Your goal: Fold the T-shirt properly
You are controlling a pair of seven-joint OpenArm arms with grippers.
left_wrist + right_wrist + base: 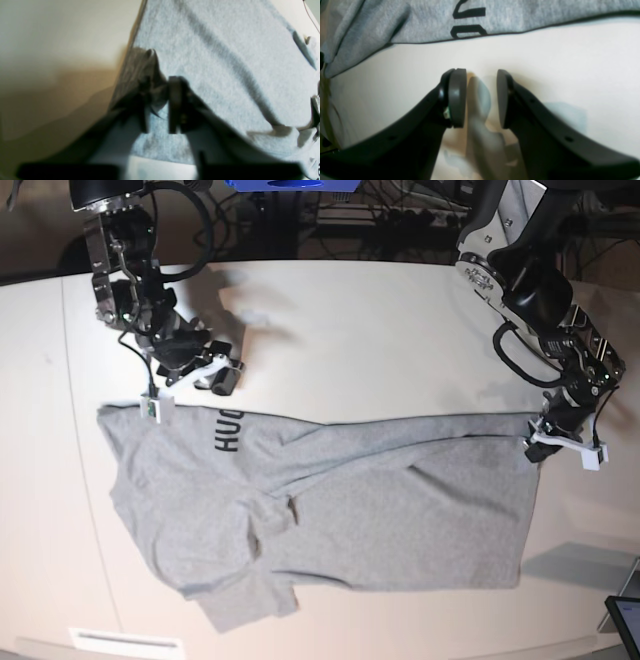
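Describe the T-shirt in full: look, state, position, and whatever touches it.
The T-shirt is light heather-grey, knit-looking cloth, lying rumpled and partly folded over on the pale table, sleeve bunched near the front edge. Black block lettering shows by its folded far edge. The left gripper pinches one corner; the right gripper hovers open, apart from it.

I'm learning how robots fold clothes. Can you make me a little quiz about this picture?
1. True or false: the T-shirt is already folded into a neat small square.
2. Which tool has pinched the shirt's edge? A) left tool B) right tool C) neither
3. Fill in: the black letters show on the shirt near the ____ tool.

Key:
1. False. It lies spread out and wrinkled on the table.
2. A. The left tool has cloth bunched between its pads at the shirt's corner; the right tool hangs open over bare table.
3. right
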